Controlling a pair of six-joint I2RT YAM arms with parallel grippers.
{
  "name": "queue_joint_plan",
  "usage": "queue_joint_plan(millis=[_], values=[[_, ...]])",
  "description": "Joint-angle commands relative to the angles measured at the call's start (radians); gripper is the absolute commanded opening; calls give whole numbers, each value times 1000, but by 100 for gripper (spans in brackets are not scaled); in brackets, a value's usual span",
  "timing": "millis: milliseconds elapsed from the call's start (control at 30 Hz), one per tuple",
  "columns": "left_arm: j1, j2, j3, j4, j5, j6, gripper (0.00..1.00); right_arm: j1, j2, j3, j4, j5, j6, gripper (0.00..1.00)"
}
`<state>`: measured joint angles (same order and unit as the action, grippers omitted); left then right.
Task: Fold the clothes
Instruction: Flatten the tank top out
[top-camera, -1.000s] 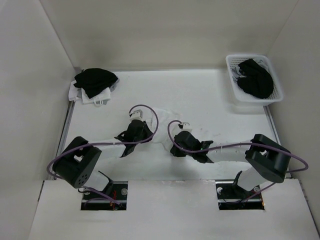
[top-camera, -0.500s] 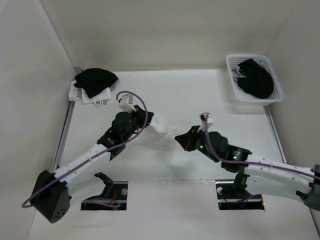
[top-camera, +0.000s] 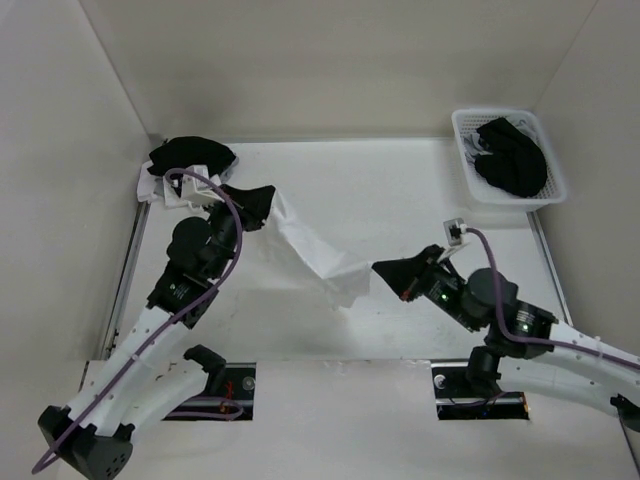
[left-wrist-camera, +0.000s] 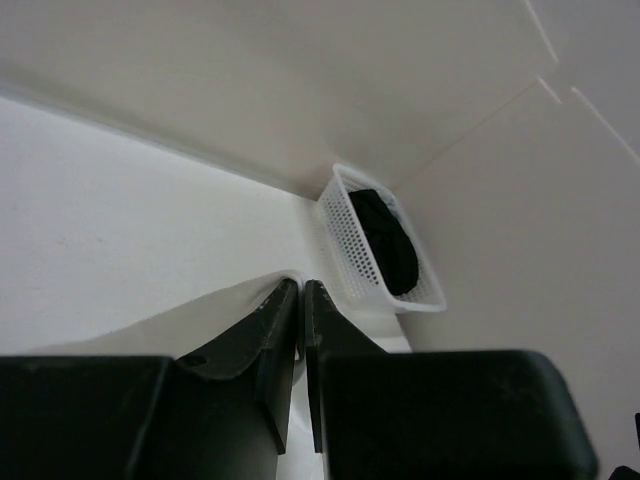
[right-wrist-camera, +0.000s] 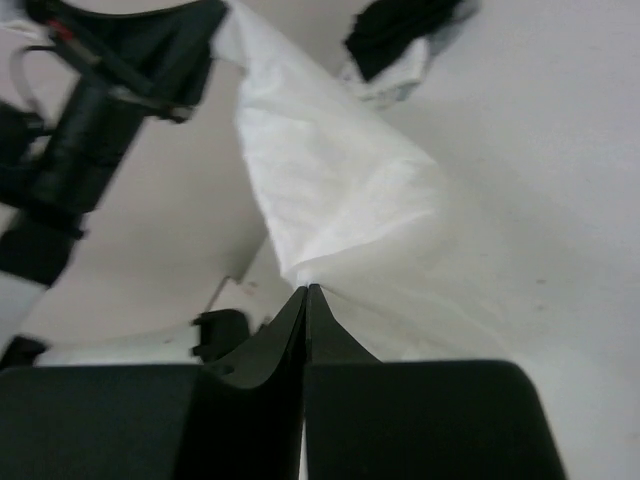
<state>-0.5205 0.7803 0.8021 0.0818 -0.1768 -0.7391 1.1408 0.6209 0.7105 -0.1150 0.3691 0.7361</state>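
The clothes (top-camera: 312, 248), a thin white top, hang stretched as a slanting band above the table between my two grippers. My left gripper (top-camera: 270, 202) holds the upper end at the back left; in the left wrist view its jaws (left-wrist-camera: 301, 290) stand almost together with a white fabric edge (left-wrist-camera: 240, 295) pinched at the tips. My right gripper (top-camera: 378, 269) holds the lower end near the table's middle. In the right wrist view its jaws (right-wrist-camera: 306, 291) are shut on a peak of the white fabric (right-wrist-camera: 340, 190), which runs up toward the left arm (right-wrist-camera: 90, 130).
A white basket (top-camera: 462, 160) with black garments (top-camera: 512, 158) stands at the back right, also seen in the left wrist view as the basket (left-wrist-camera: 352, 280). A pile of black and white clothes (top-camera: 188, 165) lies in the back left corner. White walls enclose the table.
Both arms have risen and drawn apart, the left toward the back left, the right to the right. The bundled white top is now pulled out into a long band between them.
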Motion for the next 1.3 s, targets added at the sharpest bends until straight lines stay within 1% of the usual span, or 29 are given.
queue_joint_plan(millis=[0,67,100,133,200,267,333,433,467,567,633,733,800,867,967,1000,1033,1067,1100,1133,1167,1200,1233,1267], values=[[52,146,-1,25,39,-42,7,-213,132,-11,81,-134,-50,1],[79,245,25,102,72,-69,7,-340,213,32,173,-255,-64,1],[87,270,38,124,80,-78,7,-362,227,47,188,-277,-67,1],[101,308,64,154,85,-89,7,-409,262,90,217,-323,-75,1],[118,346,115,196,92,-97,7,-463,295,174,227,-366,-99,1],[124,350,144,222,95,-98,7,-479,301,231,219,-371,-124,1],[113,323,180,234,106,-92,7,-473,274,280,174,-366,-148,1],[83,232,137,213,103,-82,7,-393,169,238,103,-323,-155,1],[80,180,100,194,99,-86,7,-373,143,221,89,-309,-153,1],[76,50,20,130,102,-100,7,-257,36,165,20,-222,-136,1],[73,-37,-12,37,112,-108,7,-148,-32,164,-41,-121,-135,1],[55,-108,-35,-57,122,-114,7,-31,-62,182,-70,-3,-148,2],[52,-136,-53,-99,115,-114,7,6,-38,198,-71,51,-182,3],[70,-107,-78,-99,123,-121,8,-52,28,201,-61,48,-198,3],[93,2,-124,-36,138,-140,8,-247,170,172,3,-95,-185,3],[102,66,-144,4,152,-160,9,-328,231,156,52,-169,-169,3],[118,170,-158,59,167,-199,12,-470,366,141,148,-309,-129,3],[121,198,-159,78,166,-203,13,-491,388,141,164,-331,-124,3],[141,318,-158,152,157,-219,16,-584,519,170,229,-417,-88,3],[162,411,-138,204,146,-229,19,-639,627,222,276,-464,-75,4],[173,472,-120,238,136,-230,21,-676,717,278,291,-490,-64,7],[187,581,-77,287,122,-238,26,-730,840,375,282,-521,-47,11],[214,779,59,329,147,-249,37,-796,988,514,221,-525,-6,26],[230,845,116,331,169,-250,39,-801,1007,532,210,-524,-1,29]])
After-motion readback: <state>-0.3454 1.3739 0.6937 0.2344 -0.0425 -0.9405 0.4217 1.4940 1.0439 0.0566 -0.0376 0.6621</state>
